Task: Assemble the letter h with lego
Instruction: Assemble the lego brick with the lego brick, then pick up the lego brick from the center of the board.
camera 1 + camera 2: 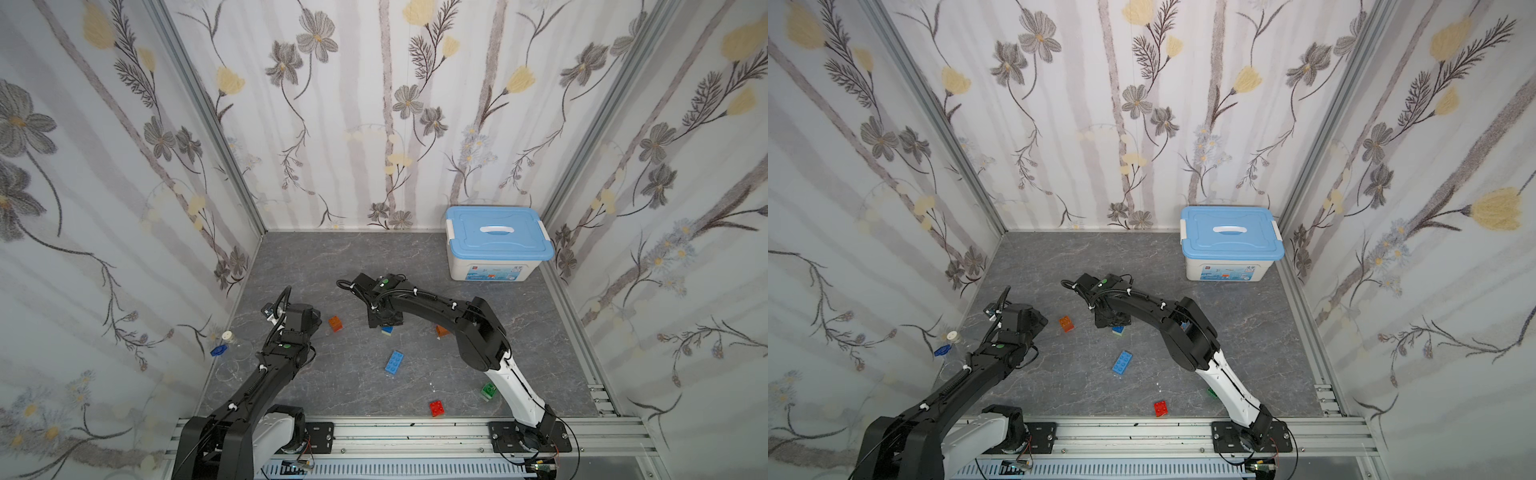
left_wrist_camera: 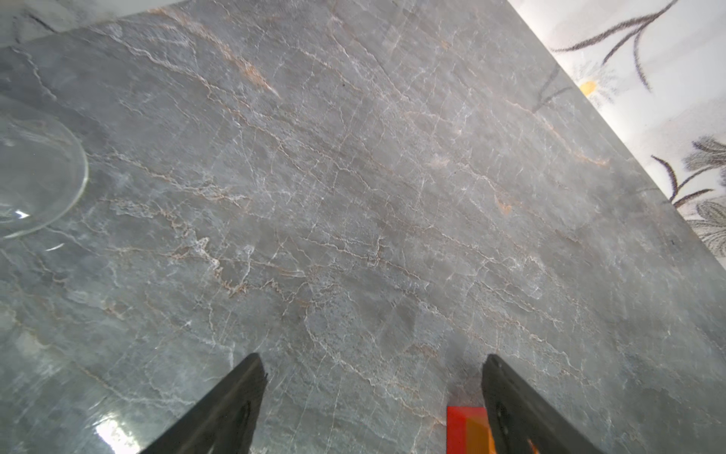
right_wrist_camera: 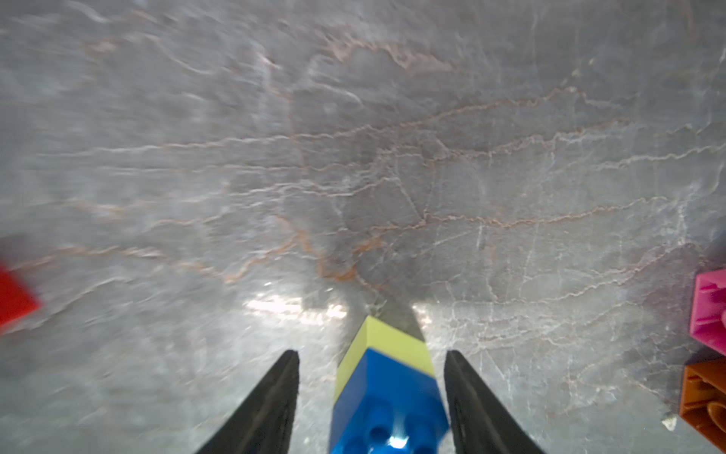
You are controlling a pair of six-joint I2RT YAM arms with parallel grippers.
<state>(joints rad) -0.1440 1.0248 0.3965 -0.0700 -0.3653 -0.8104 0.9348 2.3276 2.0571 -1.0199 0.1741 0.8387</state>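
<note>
The lego lies scattered on the grey marble table (image 1: 332,270). A blue brick on a lime brick (image 3: 387,393) stands upright between the fingers of my right gripper (image 3: 371,351). The jaws are open, with a clear gap on one side and the other finger close to the brick. In a top view the stack (image 1: 387,331) peeks out under the right wrist. My left gripper (image 2: 372,355) is open over bare table, with an orange brick (image 2: 467,430) just inside one finger. That orange brick (image 1: 335,323) sits between the two wrists.
A long light-blue brick (image 1: 394,363), a red brick (image 1: 436,408) and a green brick lie nearer the front, and another orange brick lies by the right arm. A pink brick (image 3: 711,306) lies beside the orange one. A white box with a blue lid (image 1: 496,243) stands back right. A glass dish (image 2: 39,173) sits at the left wall.
</note>
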